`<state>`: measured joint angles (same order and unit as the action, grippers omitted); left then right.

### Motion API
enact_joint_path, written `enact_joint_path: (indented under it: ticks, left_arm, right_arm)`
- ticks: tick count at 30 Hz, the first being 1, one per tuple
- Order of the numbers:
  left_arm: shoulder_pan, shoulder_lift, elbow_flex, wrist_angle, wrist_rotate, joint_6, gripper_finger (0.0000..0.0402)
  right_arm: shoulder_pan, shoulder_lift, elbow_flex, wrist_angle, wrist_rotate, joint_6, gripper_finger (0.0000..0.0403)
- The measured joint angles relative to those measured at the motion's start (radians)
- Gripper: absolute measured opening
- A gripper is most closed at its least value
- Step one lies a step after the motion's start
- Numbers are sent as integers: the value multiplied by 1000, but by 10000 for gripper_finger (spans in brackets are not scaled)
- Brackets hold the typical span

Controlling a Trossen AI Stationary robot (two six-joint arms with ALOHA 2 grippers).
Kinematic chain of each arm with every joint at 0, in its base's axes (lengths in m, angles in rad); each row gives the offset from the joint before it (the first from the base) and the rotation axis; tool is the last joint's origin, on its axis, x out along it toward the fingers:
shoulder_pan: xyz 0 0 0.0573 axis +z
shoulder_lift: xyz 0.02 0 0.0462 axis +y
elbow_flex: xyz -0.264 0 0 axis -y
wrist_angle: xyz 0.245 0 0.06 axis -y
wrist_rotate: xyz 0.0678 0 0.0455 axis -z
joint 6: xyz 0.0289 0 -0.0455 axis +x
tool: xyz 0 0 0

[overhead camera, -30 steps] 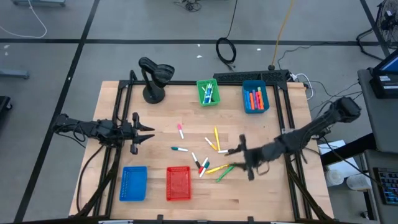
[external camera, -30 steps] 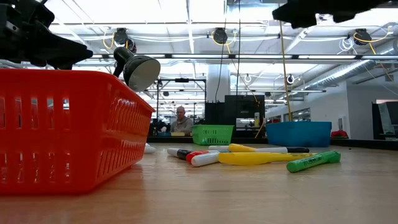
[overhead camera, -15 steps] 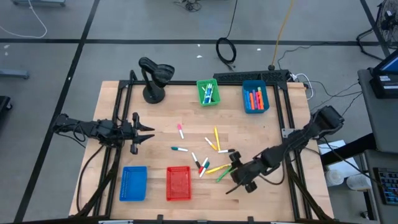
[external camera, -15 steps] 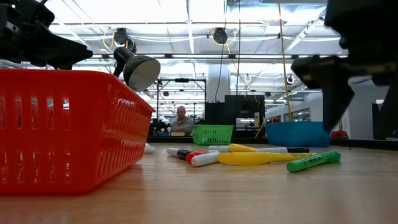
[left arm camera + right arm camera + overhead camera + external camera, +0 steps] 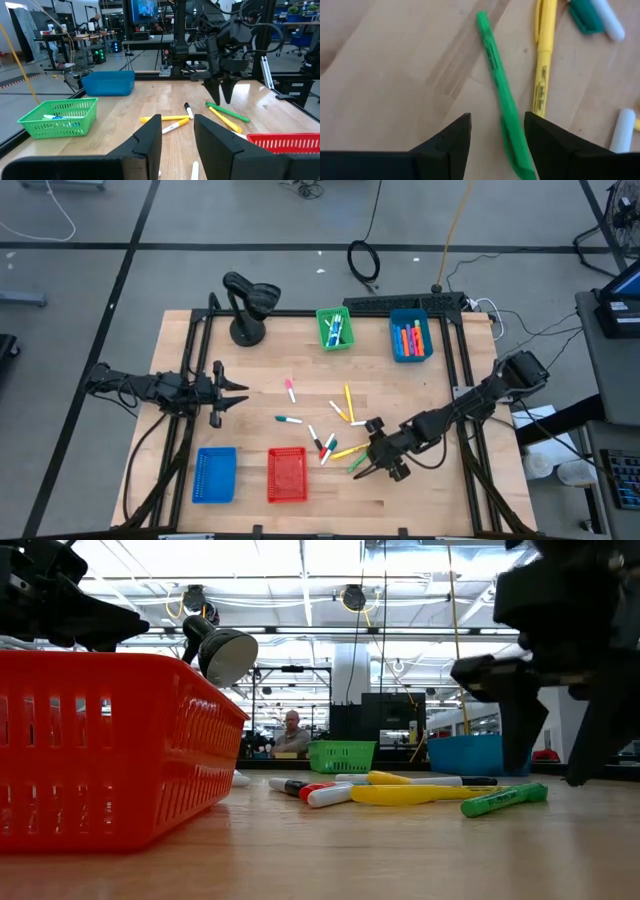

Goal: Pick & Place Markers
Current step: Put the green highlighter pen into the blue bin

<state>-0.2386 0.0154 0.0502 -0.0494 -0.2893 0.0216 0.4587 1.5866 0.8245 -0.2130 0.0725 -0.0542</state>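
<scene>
Several markers lie loose on the wooden table, around its middle and right of it: a pink one [image 5: 291,390], yellow ones [image 5: 348,398] and a green marker [image 5: 358,461] nearest the front. My right gripper [image 5: 372,468] slants down over the green marker [image 5: 501,97], open. Its fingers stand one on either side of the marker's near end, just above the table [image 5: 505,800]. My left gripper [image 5: 232,393] waits level at the table's left side, open with nothing between its fingers [image 5: 177,135].
A red basket [image 5: 287,475] and a blue basket [image 5: 214,474] stand at the near edge. At the far edge are a green basket [image 5: 335,327] and a blue basket [image 5: 410,338], both holding markers. A black lamp [image 5: 247,305] stands far left. A person [image 5: 292,735] sits far behind the table.
My right gripper has come down and toward the table's near edge, tipping from level to a steep downward slant. It now stands over the green marker. The markers have not moved.
</scene>
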Motion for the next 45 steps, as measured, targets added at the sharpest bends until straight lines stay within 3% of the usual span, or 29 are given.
enact_joint_path:
  ticks: [14,25,34,45]
  left_arm:
    - [0,0,0,0,0,0,120]
    - [0,0,0,0,0,0,120]
    - [0,0,0,0,0,0,120]
    - [0,0,0,0,1,0,120]
  right_arm:
    - [-42,-5,-198,212,1,42,162]
    - [-41,-2,-201,204,6,27,33]
    - [-41,-29,-202,270,1,35,33]
    - [-39,-234,-203,332,1,45,33]
